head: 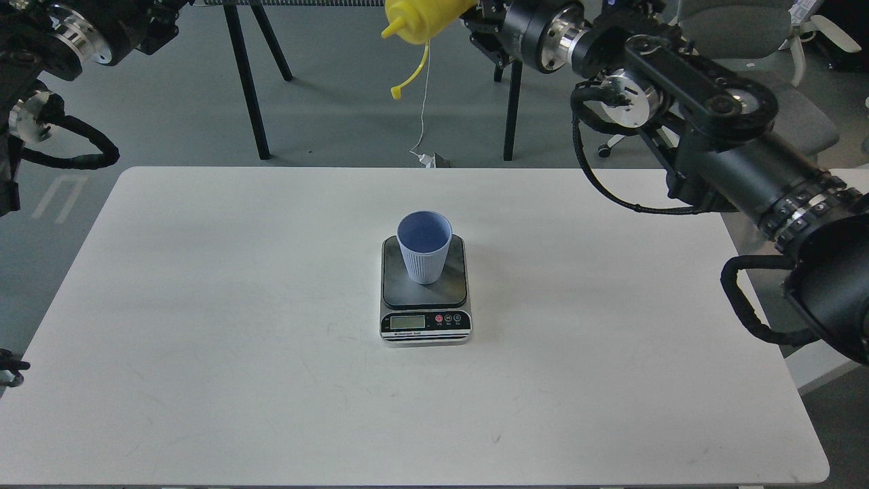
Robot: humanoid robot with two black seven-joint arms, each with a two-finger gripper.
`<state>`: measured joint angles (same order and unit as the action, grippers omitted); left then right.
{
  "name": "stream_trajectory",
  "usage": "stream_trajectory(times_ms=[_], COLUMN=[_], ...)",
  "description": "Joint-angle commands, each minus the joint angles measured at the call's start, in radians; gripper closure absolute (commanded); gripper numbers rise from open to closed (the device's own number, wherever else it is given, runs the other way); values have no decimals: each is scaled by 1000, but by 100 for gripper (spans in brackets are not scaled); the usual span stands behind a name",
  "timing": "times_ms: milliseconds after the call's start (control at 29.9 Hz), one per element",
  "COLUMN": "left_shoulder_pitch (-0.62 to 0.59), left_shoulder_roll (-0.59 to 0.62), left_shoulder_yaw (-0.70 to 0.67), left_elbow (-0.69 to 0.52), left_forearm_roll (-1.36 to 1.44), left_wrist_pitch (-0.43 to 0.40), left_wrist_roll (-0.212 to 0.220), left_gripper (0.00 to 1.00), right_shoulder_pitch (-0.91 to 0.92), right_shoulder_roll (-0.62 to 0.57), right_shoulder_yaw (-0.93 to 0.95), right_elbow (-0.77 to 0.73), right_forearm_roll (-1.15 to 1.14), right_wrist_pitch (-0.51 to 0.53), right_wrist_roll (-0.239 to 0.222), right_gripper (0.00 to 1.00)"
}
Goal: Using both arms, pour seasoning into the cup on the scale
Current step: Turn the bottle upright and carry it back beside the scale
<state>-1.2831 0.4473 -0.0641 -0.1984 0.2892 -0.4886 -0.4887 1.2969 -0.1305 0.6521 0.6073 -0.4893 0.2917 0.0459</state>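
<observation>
The light-blue ribbed cup (424,248) stands upright on the dark plate of the scale (425,318) at the middle of the white table (204,305). My right gripper (475,12) is at the top edge, high above and behind the cup, shut on the yellow seasoning bottle (424,12). The bottle lies nearly level with its nozzle pointing left, and most of its body is cut off by the frame. Its tethered cap (396,92) hangs below it. My left arm (64,37) is raised at the top left, and its gripper is out of view.
Black stand legs (246,81) and a hanging white cord (423,102) are behind the table's far edge. A grey office chair (808,115) stands at the back right, behind my right arm. A small black part (10,370) shows at the left edge.
</observation>
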Motion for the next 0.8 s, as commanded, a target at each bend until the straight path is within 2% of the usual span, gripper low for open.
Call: stream_trajectory(times_ms=[0, 134, 267, 368, 602, 769], left_shoulder_pitch=[-1, -1, -2, -2, -2, -1], left_shoulder_roll=[7, 8, 1, -4, -15, -36], left_shoulder_yaw=[7, 12, 15, 15, 14, 15], left_elbow=[1, 1, 1, 1, 1, 1], left_forearm_roll=[8, 11, 13, 14, 44, 45], left_wrist_pitch=[0, 0, 0, 0, 0, 0], left_wrist_roll=[0, 0, 0, 0, 0, 0], left_gripper=[0, 0, 0, 0, 0, 0], right_shoulder_pitch=[-19, -106, -230, -359, -684, -847], right_shoulder_roll=[-165, -343, -472, -538, -546, -430], right_shoulder_yaw=[95, 173, 210, 215, 236, 274], right_elbow=[81, 115, 118, 137, 210, 252], right_forearm_roll=[200, 430, 722, 933, 1176, 1192], right_wrist_pitch=[12, 61, 179, 197, 197, 197], right_wrist_roll=[-9, -18, -34, -35, -23, -3], right_gripper=[72, 72, 72, 72, 72, 72])
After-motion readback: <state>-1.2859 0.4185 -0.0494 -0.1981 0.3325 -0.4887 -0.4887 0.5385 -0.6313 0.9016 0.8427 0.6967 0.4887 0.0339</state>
